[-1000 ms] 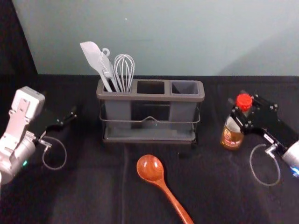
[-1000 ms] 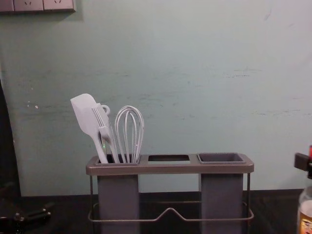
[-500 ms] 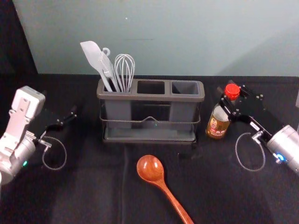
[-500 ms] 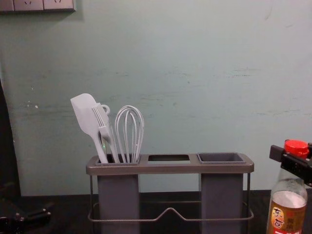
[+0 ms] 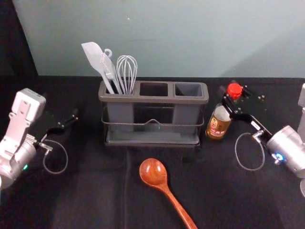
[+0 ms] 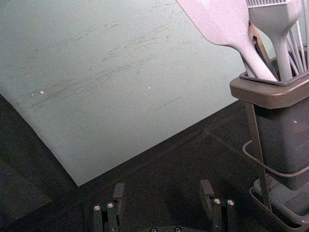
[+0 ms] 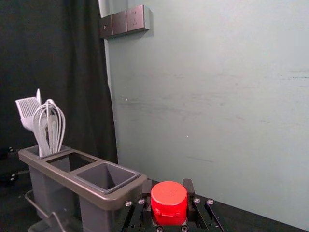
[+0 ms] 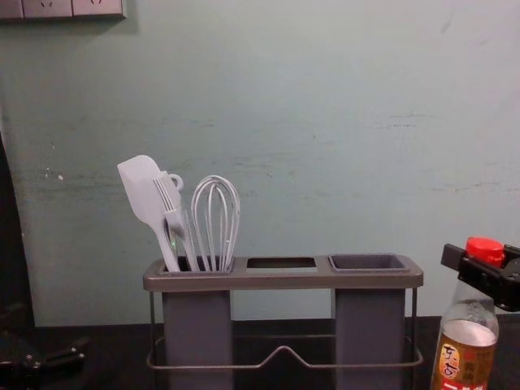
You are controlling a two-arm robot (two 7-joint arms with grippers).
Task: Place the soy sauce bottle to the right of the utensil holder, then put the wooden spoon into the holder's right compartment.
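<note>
Left hand (image 6: 162,192): parked on the left of the desk (image 5: 95,195), fingers spread, nothing in it, no change. Utensil holder (image 5: 152,99) hasn't moved; whisk (image 5: 127,71) and spatula (image 5: 93,55) in its left compartment, right compartment (image 5: 188,89) empty, so the spoon slot is free. Wooden spoon (image 5: 153,171) untouched, lying in front of the holder, handle toward the near edge. Soy sauce bottle (image 5: 218,125) is what changed: came in from farther right, now just beside the holder's right end, small gap, leaning a bit. Right hand (image 7: 169,189) has it clamped at the neck under the red cap (image 5: 234,90). Can't tell if the base is down. Reads as final placement: straighten, seat, release without clipping the holder, spoon next
</note>
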